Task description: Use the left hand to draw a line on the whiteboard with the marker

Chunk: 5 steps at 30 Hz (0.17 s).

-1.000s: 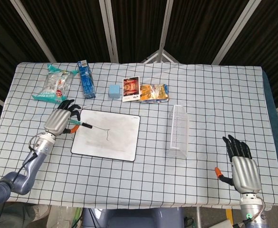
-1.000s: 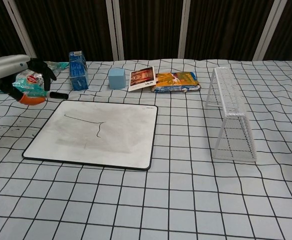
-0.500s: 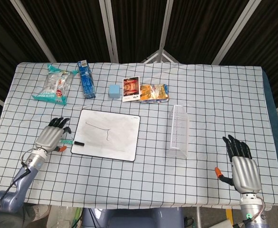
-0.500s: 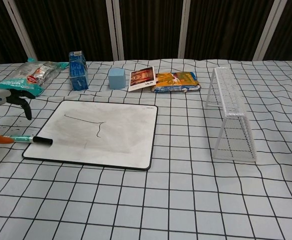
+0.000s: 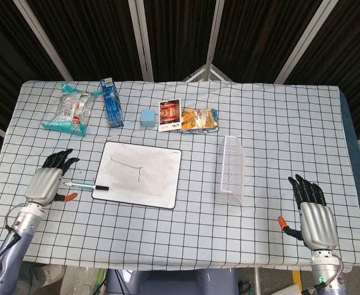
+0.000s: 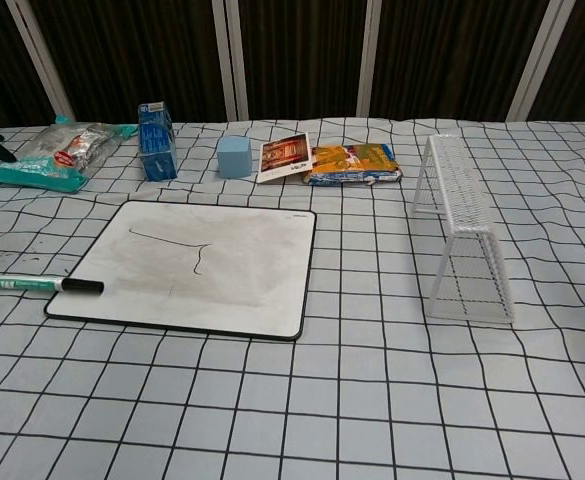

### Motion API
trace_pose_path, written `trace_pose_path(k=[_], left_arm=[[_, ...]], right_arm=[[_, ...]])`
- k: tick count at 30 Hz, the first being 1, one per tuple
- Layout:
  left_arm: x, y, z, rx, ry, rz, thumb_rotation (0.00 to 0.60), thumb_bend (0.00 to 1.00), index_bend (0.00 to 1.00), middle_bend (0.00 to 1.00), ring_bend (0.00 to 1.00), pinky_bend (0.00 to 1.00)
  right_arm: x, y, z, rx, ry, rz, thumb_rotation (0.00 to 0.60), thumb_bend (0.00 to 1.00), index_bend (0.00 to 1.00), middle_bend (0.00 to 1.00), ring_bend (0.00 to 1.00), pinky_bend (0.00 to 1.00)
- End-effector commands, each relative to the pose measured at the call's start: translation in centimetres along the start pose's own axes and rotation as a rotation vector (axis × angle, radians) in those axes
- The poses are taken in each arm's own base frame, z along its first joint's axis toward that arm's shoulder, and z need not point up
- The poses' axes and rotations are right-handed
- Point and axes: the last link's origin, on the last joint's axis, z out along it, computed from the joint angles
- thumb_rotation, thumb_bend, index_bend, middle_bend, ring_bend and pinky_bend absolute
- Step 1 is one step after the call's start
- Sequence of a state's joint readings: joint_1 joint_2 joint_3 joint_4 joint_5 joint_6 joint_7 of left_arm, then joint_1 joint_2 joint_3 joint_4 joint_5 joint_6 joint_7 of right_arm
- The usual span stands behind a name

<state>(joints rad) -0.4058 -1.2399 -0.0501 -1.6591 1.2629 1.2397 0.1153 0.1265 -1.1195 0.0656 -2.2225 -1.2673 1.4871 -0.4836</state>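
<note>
The marker [image 5: 84, 185] lies flat on the checked tablecloth [image 5: 266, 123] at the lower left of the head view. Its dark cap end reaches the left edge of the whiteboard [image 5: 158, 178] and its pale barrel points toward the left hand [image 5: 44, 183]. That hand is raised just left of the marker with its fingers spread and nothing in its grasp; the barrel's end sits close to the fingers, though contact cannot be made out. The board already carries a thin drawn line with a short downward hook, so the drawing looks done and the marker set aside. At the lower right of the frame the right hand [image 5: 315, 220] is held up palm down, fingers apart and empty, well away from the board, as suits a task given to the other arm. Along the upper part of the table sit a snack bag [image 5: 69, 109], a blue carton [image 5: 111, 101], a small blue cube [image 5: 147, 117], a card [image 5: 169, 114] and an orange packet [image 5: 199, 120]; a clear rack [image 5: 231, 171] stands right of the board.

In the chest view the marker [image 6: 37, 285] shows at the left edge, its cap just over the whiteboard [image 6: 242, 280] border. Neither hand can be clearly identified here. The wire-like rack [image 6: 462, 230] stands at the right.
</note>
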Motion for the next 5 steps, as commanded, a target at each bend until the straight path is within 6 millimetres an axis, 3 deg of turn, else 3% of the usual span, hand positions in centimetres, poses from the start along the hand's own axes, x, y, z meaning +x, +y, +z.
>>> trace_pose_path(k=[1, 5], left_arm=[[1.8, -1.6, -4.8, 0.015, 0.084, 0.002, 0.6, 0.2, 0.06, 0.0, 0.0, 0.0], [1.8, -3.1, -8.2, 0.024, 0.102, 0.053, 0.6, 0.17, 0.03, 0.0, 0.0, 0.0]], right_arm=[[0.0, 0.0, 0.0, 0.0, 0.0, 0.0, 0.6, 0.3, 0.0, 0.0, 0.0, 0.0], [0.0, 0.0, 0.0, 0.0, 0.0, 0.0, 0.6, 0.3, 0.0, 0.0, 0.0, 0.0]])
